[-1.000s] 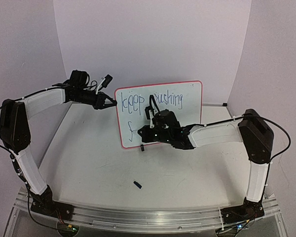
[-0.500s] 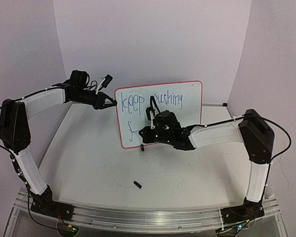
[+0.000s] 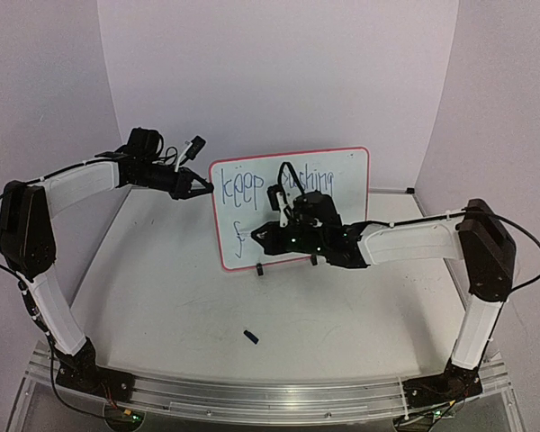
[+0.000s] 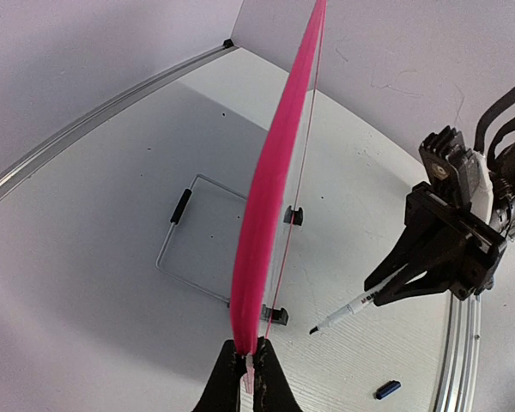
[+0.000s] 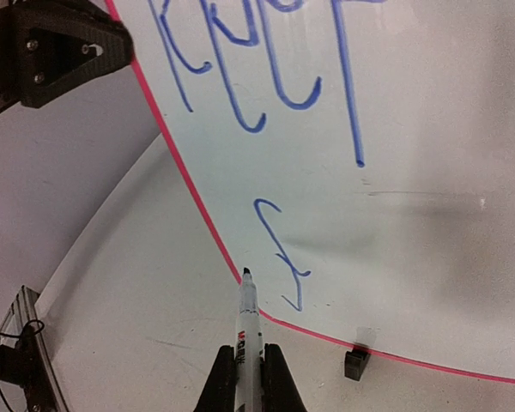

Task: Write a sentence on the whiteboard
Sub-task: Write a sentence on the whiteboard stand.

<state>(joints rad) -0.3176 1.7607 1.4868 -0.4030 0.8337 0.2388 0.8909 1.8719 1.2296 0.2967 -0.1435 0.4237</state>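
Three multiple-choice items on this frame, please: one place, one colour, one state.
1. The small blue piece lies: A) on the table before the whiteboard; B) atop the board; C) in a gripper.
2. The lettering is: A) red; B) black; C) blue.
3. The right gripper is: A) open; B) shut on the marker; C) shut on the rim.
A, it lies loose on the table; C, the strokes are blue; B, it pinches the marker's barrel.
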